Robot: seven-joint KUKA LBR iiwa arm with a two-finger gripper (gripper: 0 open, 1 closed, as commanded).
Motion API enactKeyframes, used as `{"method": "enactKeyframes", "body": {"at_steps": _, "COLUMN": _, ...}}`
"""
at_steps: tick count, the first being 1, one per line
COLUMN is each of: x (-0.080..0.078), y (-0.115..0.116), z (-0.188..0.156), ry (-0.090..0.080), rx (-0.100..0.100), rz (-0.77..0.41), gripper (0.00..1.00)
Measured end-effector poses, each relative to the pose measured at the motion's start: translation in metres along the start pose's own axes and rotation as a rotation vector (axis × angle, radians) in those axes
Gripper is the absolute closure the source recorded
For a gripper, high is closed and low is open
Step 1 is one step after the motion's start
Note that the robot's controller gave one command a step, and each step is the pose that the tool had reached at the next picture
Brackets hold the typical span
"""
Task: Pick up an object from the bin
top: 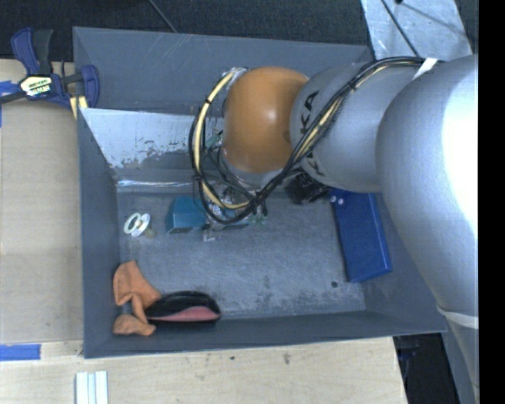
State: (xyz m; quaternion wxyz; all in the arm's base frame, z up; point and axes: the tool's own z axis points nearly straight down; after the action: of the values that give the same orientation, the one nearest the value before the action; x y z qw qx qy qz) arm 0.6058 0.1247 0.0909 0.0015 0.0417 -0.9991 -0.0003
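Teal block (183, 215), small and boxy, lies on the floor of the grey bin (236, 331), left of centre and toward the back wall. It is the thing nearest the gripper (225, 213), which hangs low just beside its right edge. Whether the two touch cannot be told. Whether the gripper is open or closed cannot be told either, because the rounded orange cover (261, 116) on the wrist and a bundle of yellow and black cables (204, 154) sit over it. The silver arm (404, 133) carrying them reaches in from the right and spans the back right part of the bin. A little left of the block and apart from it lies a small white ring-shaped thing (137, 224). Farther off, on the right side of the floor, a flat blue rectangular slab (364, 238) lies along the right wall, with its upper end under the arm. Farthest from the gripper, in the front left corner, a crumpled orange cloth (128, 293) lies against the front wall. A black oval thing with a pink face (183, 308) touches the cloth's right side.
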Motion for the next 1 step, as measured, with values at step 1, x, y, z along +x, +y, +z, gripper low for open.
{"method": "enactKeyframes", "body": {"at_steps": 1, "x": 0.0000, "y": 0.0000, "z": 0.0000, "ry": 0.000, "rx": 0.000, "rz": 0.000, "gripper": 1.00}}
